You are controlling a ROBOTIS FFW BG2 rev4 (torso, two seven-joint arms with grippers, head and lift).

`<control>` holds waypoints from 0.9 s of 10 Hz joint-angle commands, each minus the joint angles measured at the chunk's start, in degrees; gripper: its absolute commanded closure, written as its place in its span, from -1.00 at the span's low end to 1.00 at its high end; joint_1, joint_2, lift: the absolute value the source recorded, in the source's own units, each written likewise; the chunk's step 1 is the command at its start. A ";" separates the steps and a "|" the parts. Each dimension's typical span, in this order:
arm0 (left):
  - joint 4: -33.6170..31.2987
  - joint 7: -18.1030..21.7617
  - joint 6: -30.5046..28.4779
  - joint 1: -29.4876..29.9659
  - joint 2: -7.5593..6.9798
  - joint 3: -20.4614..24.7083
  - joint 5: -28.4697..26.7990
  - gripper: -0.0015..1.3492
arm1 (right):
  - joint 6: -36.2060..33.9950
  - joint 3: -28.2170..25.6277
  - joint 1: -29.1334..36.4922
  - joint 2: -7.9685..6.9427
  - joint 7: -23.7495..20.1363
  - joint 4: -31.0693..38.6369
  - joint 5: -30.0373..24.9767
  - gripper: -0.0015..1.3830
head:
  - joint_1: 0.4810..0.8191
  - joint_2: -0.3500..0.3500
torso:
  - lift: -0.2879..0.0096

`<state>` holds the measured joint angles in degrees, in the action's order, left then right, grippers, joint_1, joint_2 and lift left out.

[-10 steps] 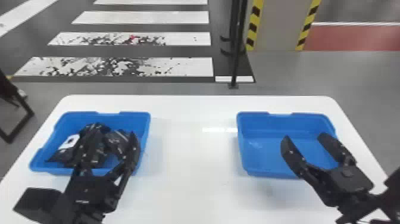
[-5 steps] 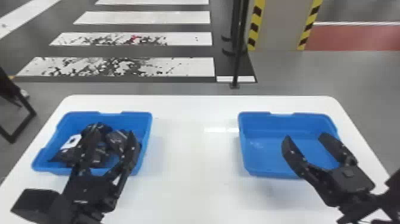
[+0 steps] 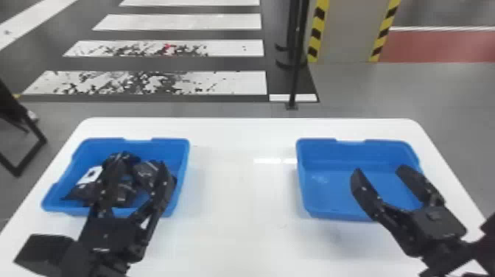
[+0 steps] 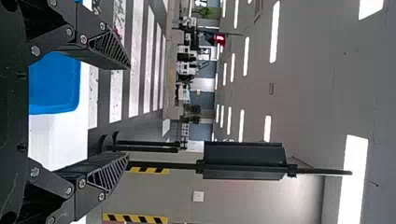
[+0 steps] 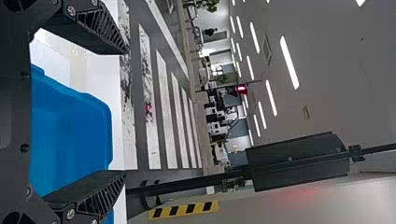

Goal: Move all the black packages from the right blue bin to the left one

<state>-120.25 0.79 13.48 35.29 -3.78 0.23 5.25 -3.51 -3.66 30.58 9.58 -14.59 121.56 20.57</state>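
Observation:
In the head view my left gripper [image 3: 141,164] stands open above the left blue bin [image 3: 180,147], partly covering the black packages [image 3: 145,173] heaped inside it; one package bears a white label [image 3: 89,175]. My right gripper [image 3: 379,171] is open over the near part of the right blue bin [image 3: 331,191], whose visible floor holds no package. The left wrist view has the left gripper [image 4: 128,112] with its fingers wide apart and a blue bin [image 4: 56,86] behind them. Between the spread fingers of the right gripper [image 5: 126,112], in the right wrist view, a blue bin [image 5: 74,135] shows.
Both bins stand on a white table [image 3: 243,206], with a wide stretch of tabletop between them. Past its far edge, a black pole [image 3: 296,66] rises from the floor. A dark metal frame [image 3: 35,129] stands left of the table.
The scene in the head view has shifted very slightly to the right. Both arms look almost still, and both grippers have stayed open.

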 commanded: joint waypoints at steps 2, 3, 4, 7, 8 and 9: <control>-0.05 0.00 0.02 0.00 0.00 -0.11 -0.11 -0.39 | 0.00 0.00 0.07 0.00 0.00 0.29 0.00 -0.82 | 0.27 0.08 | -0.01; -0.05 0.00 0.02 0.00 -0.09 -0.11 -0.11 -0.39 | 0.00 0.00 0.07 0.00 0.00 0.29 0.00 -0.82 | 0.27 0.08 | -0.01; 0.09 0.00 0.02 0.00 0.00 0.00 -0.11 -0.39 | 0.14 0.00 0.07 0.00 0.00 0.29 0.00 -0.82 | 0.27 0.08 | -0.01; 0.09 0.00 0.16 -0.14 0.00 -0.11 -0.11 -0.39 | 0.70 0.00 0.07 0.00 0.00 0.43 -0.11 -0.82 | 0.27 0.08 | -0.01; 0.09 0.00 0.30 -0.14 0.00 -0.23 -0.11 -0.39 | 0.84 0.11 0.07 0.00 0.00 0.43 -0.11 -0.82 | 0.27 0.08 | -0.01; -0.05 0.00 -0.12 -0.14 0.00 -0.23 0.12 -0.39 | 0.84 0.23 -0.07 0.00 0.00 0.43 -0.11 -0.82 | 0.27 0.07 | -0.01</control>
<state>-120.22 0.79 13.59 35.15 -3.78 0.04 5.22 -2.70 -3.52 30.59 9.58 -14.59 121.99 20.46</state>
